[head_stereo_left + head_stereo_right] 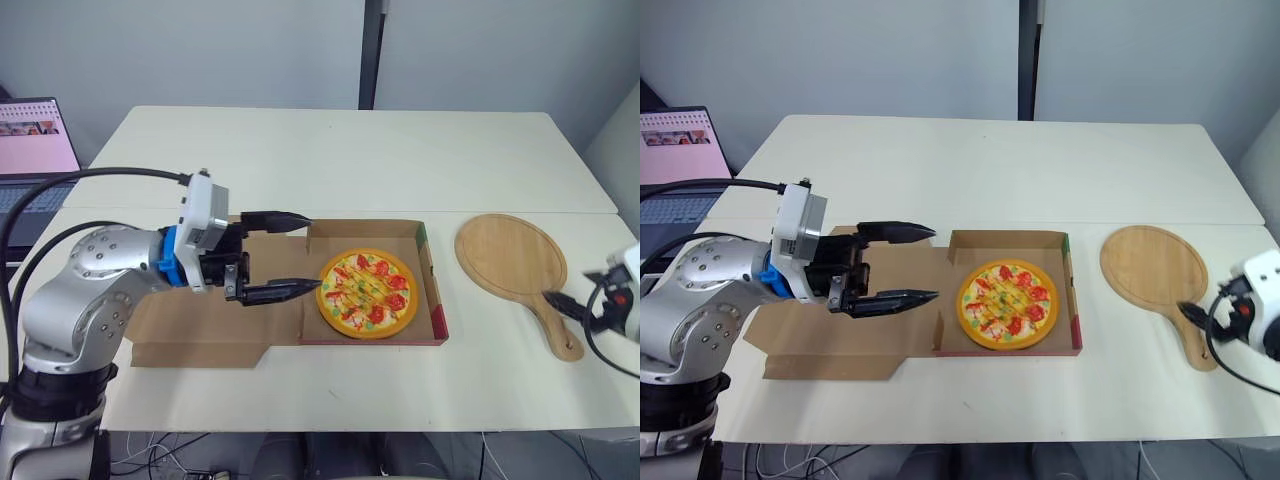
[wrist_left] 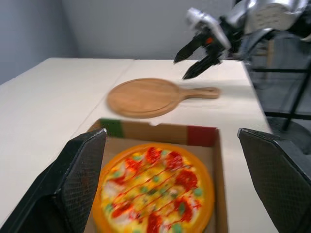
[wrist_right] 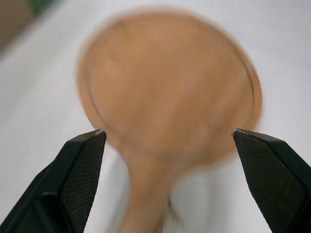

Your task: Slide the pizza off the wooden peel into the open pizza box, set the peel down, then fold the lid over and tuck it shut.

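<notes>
The round yellow-and-red toy pizza point(image 1: 367, 293) sits in the brown cardboard box tray point(image 1: 432, 270) at centre. The round wooden peel point(image 1: 508, 252) lies flat at right. The flat cardboard lid point(image 1: 200, 335) spreads left of the tray, beneath the left gripper point(image 1: 308, 252), whose jaws are wide and empty. The right gripper point(image 3: 170, 132), also spread and empty, is farther off by the peel's handle.

head pair: high, looking down on table point(image 1: 330, 160) | wrists: low, close (left faces rightward) | all share peel point(image 1: 508, 252)
</notes>
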